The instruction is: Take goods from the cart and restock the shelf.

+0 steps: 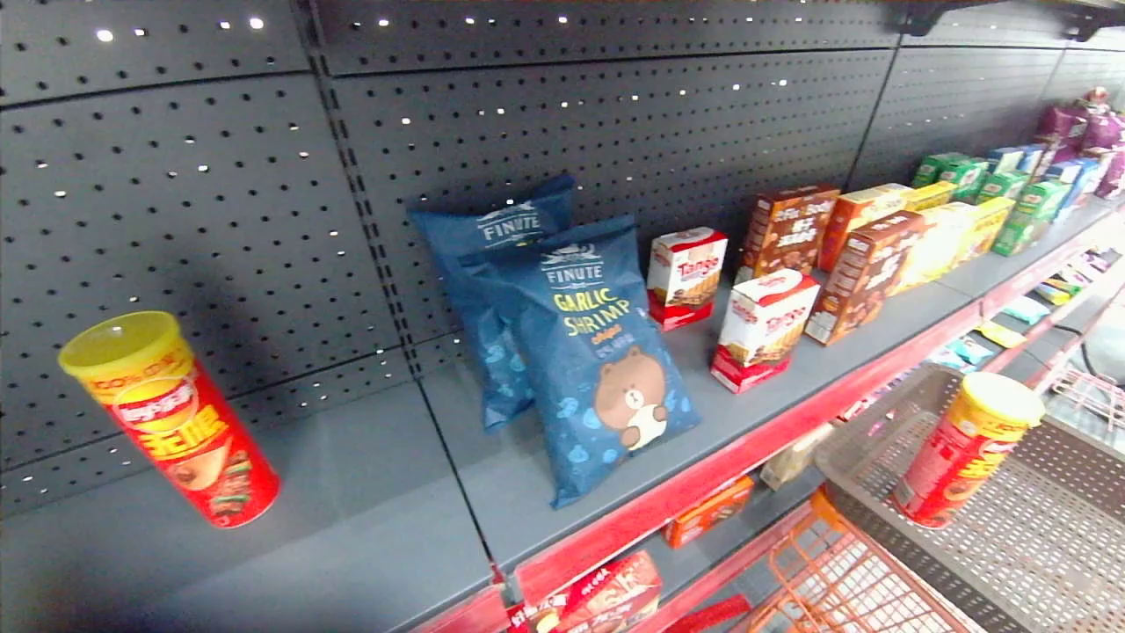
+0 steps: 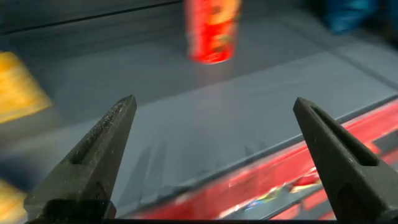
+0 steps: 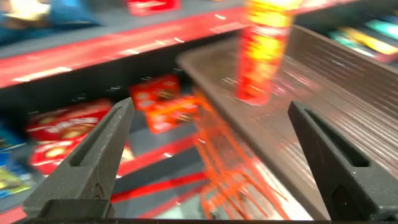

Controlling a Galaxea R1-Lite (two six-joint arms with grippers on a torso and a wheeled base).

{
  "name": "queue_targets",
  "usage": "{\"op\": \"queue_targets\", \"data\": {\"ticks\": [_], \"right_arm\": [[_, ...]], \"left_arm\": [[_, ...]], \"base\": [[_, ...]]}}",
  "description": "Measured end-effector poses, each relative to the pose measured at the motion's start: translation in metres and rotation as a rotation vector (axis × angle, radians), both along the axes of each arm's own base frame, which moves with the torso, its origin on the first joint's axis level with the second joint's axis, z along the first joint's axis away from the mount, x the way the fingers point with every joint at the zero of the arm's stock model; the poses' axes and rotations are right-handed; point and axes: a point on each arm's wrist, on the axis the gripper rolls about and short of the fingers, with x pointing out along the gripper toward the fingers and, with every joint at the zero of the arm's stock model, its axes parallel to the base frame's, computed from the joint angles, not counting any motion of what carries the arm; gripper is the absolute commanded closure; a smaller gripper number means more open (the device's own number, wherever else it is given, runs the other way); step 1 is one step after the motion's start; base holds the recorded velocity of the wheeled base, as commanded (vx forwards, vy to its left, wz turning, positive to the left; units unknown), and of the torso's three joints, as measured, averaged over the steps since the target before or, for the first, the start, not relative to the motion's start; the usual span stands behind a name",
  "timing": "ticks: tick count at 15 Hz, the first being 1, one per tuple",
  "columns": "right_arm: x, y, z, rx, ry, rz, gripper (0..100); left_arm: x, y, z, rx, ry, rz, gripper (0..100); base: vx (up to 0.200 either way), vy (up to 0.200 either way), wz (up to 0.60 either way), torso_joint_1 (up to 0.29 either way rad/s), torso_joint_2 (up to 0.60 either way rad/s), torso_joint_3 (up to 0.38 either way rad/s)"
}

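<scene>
**Two chip cans, one on the shelf and one in the cart basket, both end effectors empty**

A red cylindrical chip can with a yellow plastic lid (image 1: 171, 422) stands upright on the grey metal shelf board (image 1: 369, 492), near the dark perforated back panel (image 1: 220, 193) and well to the left of the other goods. In the left wrist view this can (image 2: 213, 31) stands ahead of the left end effector (image 2: 214, 104), roughly in line with the gap between its fingers and well apart from them. The end effector's two dark fingers are spread wide and have hold of nothing.

A second red can with a yellow lid (image 1: 965, 448) stands in the grey perforated plastic basket (image 1: 866, 448), which sits in the orange wire cart (image 1: 835, 580) at the right, below the shelf's red front edge (image 1: 703, 475). The right wrist view shows that can (image 3: 264, 53) ahead of the right end effector (image 3: 209, 107), apart from it. Its fingers are likewise wide apart and empty.

Farther along the shelf, two blue snack bags (image 1: 598, 352) lean one against the other. To their right stand two white-and-red cartons (image 1: 763, 327), then brown boxes (image 1: 866, 272) and yellow boxes (image 1: 945, 237). Red packets (image 1: 615, 598) lie on the shelf below.
</scene>
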Motion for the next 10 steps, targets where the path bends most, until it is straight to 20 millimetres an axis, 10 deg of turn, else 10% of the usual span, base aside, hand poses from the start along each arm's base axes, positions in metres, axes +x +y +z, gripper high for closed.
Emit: {"op": "queue_targets", "data": {"ticks": [4,10], "right_arm": [[0.0,0.0,0.0,0.0,0.0,0.0,0],[0.0,0.0,0.0001,0.0,-0.001,-0.003,0]], "left_arm": [[0.0,0.0,0.0,0.0,0.0,-0.001,0],[0.0,0.0,0.0,0.0,0.0,-0.001,0]], "base": [[0.0,0.0,-0.6,0.0,0.0,0.002],[0.0,0.0,0.0,0.0,0.0,0.0]]}}
